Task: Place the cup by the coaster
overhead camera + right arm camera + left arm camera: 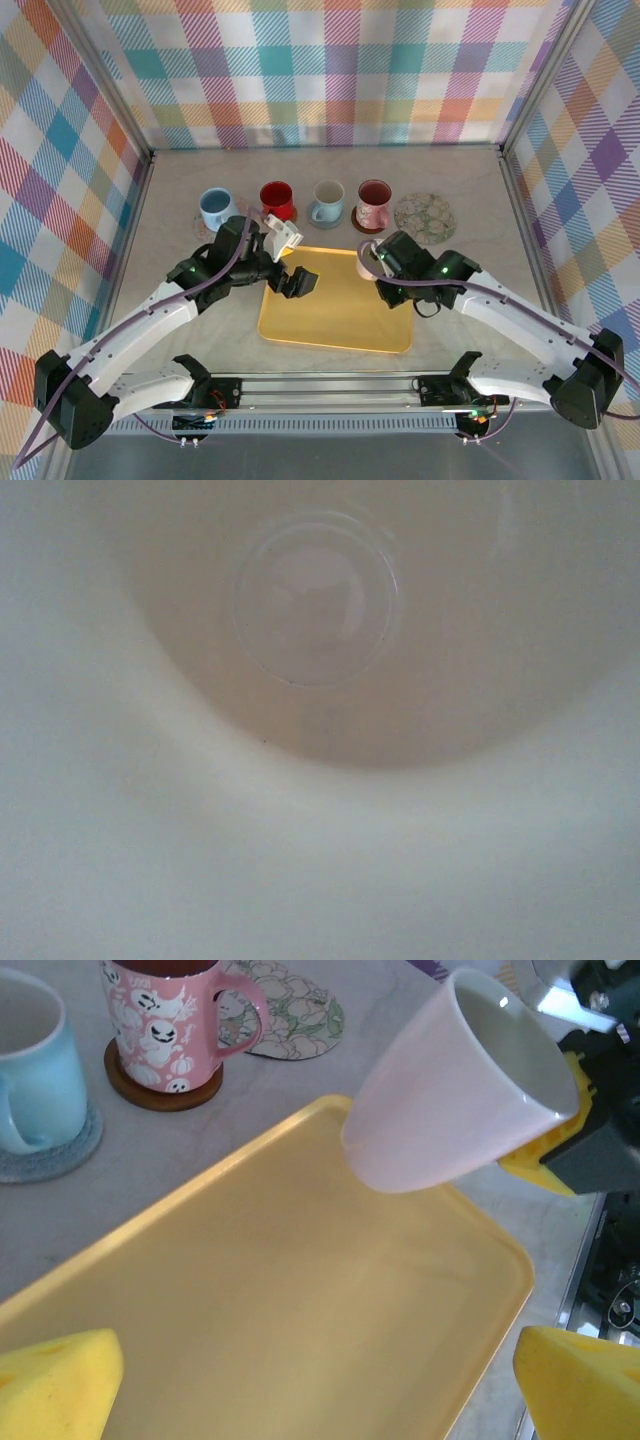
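Top external view: the right hand (383,264) is closed on the rim of a pale pink cup (367,262), which it holds tilted in the air above the far right corner of the yellow tray (335,320). The left hand (292,262) hangs over the tray's far left edge, its jaws spread wide and holding nothing. Behind the tray, four mugs stand in a row on the desk (480,200), each on its own coaster. The floral coaster (425,217) at the right end lies bare, just beside the pink mug (374,203).
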Controlling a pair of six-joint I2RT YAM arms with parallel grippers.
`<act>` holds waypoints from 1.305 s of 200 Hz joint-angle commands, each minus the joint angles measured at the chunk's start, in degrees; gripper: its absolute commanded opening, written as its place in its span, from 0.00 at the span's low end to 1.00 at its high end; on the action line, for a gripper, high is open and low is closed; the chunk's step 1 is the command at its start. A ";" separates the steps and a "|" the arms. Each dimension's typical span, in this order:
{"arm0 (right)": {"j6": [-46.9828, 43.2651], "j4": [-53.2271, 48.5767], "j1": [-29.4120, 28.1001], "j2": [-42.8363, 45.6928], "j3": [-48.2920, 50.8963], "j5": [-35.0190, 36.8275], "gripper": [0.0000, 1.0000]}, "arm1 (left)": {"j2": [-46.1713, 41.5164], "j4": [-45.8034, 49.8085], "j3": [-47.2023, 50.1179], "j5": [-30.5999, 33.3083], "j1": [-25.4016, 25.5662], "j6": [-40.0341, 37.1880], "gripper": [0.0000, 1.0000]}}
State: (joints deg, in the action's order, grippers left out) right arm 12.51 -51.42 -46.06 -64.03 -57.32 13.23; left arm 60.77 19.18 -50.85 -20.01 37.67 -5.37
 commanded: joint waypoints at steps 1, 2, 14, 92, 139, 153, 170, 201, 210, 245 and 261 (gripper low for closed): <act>-4.59 -0.59 2.91 0.00 -4.71 0.24 0.00 | 1.07 -4.79 -3.12 0.14 0.82 -0.06 1.00; -4.73 -0.69 3.09 -0.07 -4.90 0.18 0.00 | 1.08 -4.91 -3.20 0.14 0.82 -0.07 1.00; -5.87 -1.30 4.94 -0.93 -6.33 0.04 0.00 | 1.84 -6.16 -4.02 0.23 0.91 -0.15 1.00; -9.69 -1.59 17.06 -5.50 -12.65 0.56 0.00 | 9.81 -15.84 -6.12 -0.01 1.25 0.06 1.00; -9.85 -0.87 25.31 -8.10 -14.42 -0.93 0.00 | 15.67 -21.90 -6.74 -0.07 1.75 0.52 1.00; -9.79 0.70 27.45 -8.71 -13.62 -1.23 0.00 | 17.17 -23.33 -6.74 -0.42 1.96 0.84 1.00; -9.29 2.76 29.97 -9.97 -12.93 -2.10 0.00 | 19.02 -25.24 -6.58 -0.34 2.18 1.43 1.00; -7.95 6.46 33.55 -13.95 -13.42 -3.91 0.00 | 22.37 -27.71 -6.56 -0.04 2.49 2.28 1.00; -7.77 7.08 34.22 -15.61 -14.14 -3.85 0.00 | 23.24 -28.36 -6.59 0.10 2.67 2.38 1.00; -8.03 12.56 36.22 -21.23 -14.72 -3.63 0.00 | 26.24 -28.44 -7.15 1.06 2.89 1.49 1.00; -7.86 13.82 37.63 -24.34 -15.75 -4.46 0.00 | 27.49 -28.06 -7.40 1.51 2.93 0.93 1.00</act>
State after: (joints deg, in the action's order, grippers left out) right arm 3.99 -44.51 -10.07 -85.95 -69.56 10.35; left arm 86.59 -6.44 -56.18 -19.35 39.79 -3.66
